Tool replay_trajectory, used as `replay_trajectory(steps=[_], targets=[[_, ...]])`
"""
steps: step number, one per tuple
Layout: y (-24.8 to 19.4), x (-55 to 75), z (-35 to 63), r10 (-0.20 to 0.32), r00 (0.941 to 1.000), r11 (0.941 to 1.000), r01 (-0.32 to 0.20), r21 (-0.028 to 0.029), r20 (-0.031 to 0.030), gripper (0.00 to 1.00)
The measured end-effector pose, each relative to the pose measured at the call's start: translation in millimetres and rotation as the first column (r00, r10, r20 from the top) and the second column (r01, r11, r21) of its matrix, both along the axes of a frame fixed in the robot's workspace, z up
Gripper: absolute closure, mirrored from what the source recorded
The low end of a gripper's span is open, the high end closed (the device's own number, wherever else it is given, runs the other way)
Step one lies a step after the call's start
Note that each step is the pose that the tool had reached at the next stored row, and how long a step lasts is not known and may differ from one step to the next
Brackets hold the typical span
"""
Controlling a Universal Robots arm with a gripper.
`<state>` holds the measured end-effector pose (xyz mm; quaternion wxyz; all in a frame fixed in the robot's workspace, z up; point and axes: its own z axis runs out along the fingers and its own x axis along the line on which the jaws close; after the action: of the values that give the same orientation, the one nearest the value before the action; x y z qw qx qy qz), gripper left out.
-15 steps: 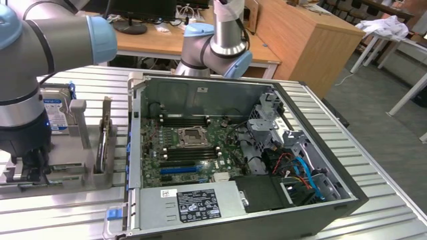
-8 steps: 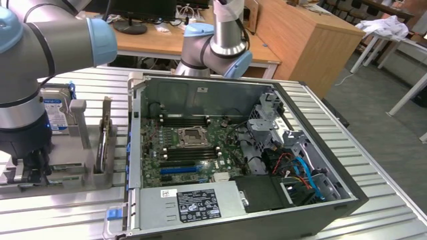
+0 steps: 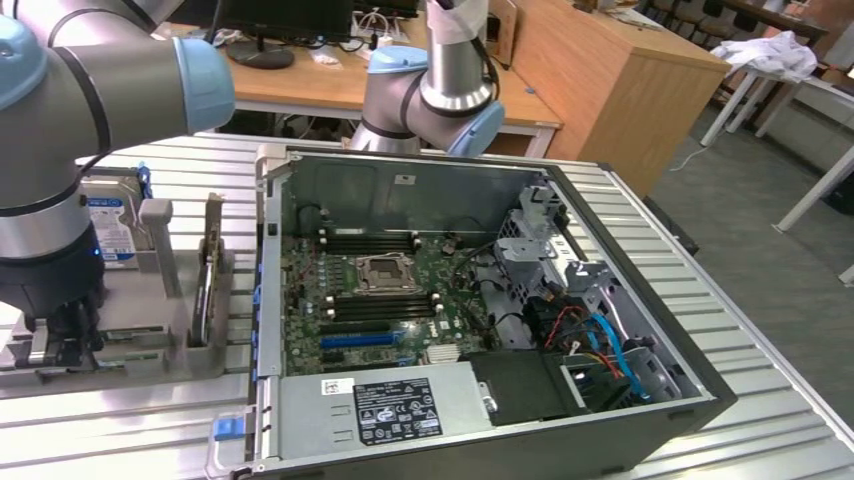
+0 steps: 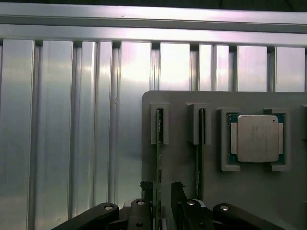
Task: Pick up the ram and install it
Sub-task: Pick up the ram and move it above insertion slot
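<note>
At the exterior view's left, the gripper [image 3: 60, 340] is down over the grey holder [image 3: 147, 352], in front of the hard drive [image 3: 115, 225]. The wrist view shows the detail: its fingers [image 4: 147, 194] straddle the ram [image 4: 159, 153], which stands on edge in its slot in the holder. The jaws are released, one finger to each flat face, with a sliver of gap on both sides, so nothing is clamped yet. The stick looks nearer one finger than the other. To my eye the grasp will go best if the gripper is centred first, so both pads meet the board together and do not push it sideways in its guides. A squeeze low on the flat faces, square to the board, should keep it from twisting. There is little room for error — a second stick [image 4: 199, 158] stands just beside it, with the processor [image 4: 257, 139] past that. Further to the exterior view's right sits the open computer case [image 3: 667, 405], and the black memory slots [image 3: 374, 241] on its motherboard [image 3: 461, 300] are well apart from the ram, which is not yet installed.
</note>
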<state>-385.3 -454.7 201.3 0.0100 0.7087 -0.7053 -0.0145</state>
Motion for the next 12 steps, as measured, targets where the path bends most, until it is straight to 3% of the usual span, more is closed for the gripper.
replay_trajectory(steps=[12], targets=[[-0.2, 9.3, 0.2, 0.0, 1.0, 1.0, 0.0, -0.0002, -0.0003, 0.71]])
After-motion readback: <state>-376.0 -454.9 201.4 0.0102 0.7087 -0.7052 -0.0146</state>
